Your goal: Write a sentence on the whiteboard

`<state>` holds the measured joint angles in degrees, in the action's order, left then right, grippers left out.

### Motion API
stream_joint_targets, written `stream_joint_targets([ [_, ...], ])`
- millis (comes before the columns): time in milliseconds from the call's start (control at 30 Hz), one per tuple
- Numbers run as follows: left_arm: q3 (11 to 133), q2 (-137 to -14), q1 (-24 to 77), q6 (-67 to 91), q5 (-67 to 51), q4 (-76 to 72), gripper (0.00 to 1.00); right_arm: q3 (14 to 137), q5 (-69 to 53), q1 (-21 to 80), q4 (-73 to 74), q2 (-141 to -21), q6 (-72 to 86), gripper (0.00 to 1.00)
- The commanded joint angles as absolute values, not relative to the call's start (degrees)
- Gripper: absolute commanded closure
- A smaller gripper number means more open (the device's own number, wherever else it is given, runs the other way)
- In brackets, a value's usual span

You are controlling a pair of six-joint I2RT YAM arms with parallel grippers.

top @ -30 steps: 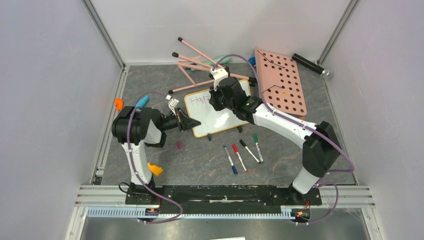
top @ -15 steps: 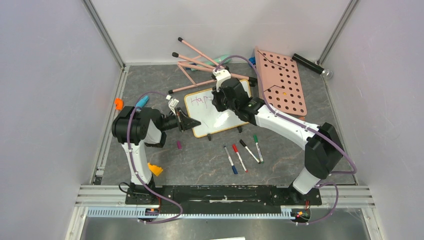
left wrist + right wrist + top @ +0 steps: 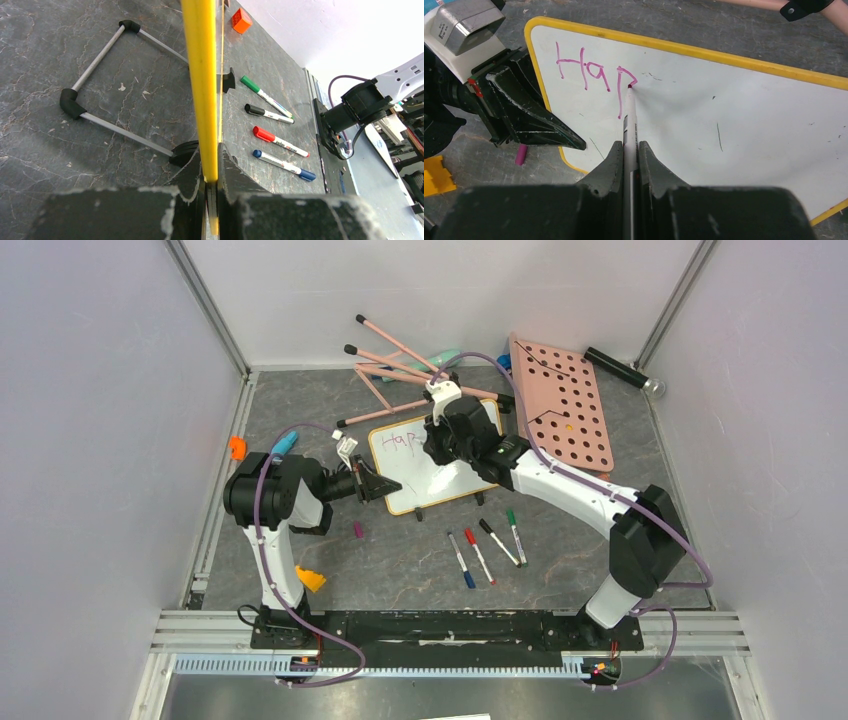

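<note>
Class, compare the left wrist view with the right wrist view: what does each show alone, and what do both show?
Left wrist only: four loose markers and an orange block on the table, with the whiteboard seen edge-on. Right wrist only: the board's white face, the pink letters "Hap", and the right tool shut on the pink marker. Both: the whiteboard's yellow rim gripped by the left tool.

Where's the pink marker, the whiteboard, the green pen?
Pink-tipped marker [image 3: 629, 127]: right wrist view, barrel.
Yellow-rimmed white whiteboard [image 3: 749, 115]: right wrist view, face.
Green-capped pen [image 3: 250, 83]: left wrist view, cap.
</note>
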<state>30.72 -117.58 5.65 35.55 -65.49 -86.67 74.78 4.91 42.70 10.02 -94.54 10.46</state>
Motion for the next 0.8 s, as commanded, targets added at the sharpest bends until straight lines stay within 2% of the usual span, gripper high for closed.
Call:
stream_joint_targets([
  [0,29.79,-119.04,5.91,25.13,-63.61,-89.21,0.92,74.05,3.56,42.27,8.82,-94.53,10.56,1.00],
  [367,29.77,-119.08,5.89,25.05,-63.64,-89.22,0.92,75.39,1.51,42.27,8.08,-94.73,10.50,1.00],
  [767,29.78,-119.14,5.93,25.05,-63.64,-89.21,0.92,72.42,2.12,41.93,6.24,-89.51,9.84,1.00],
])
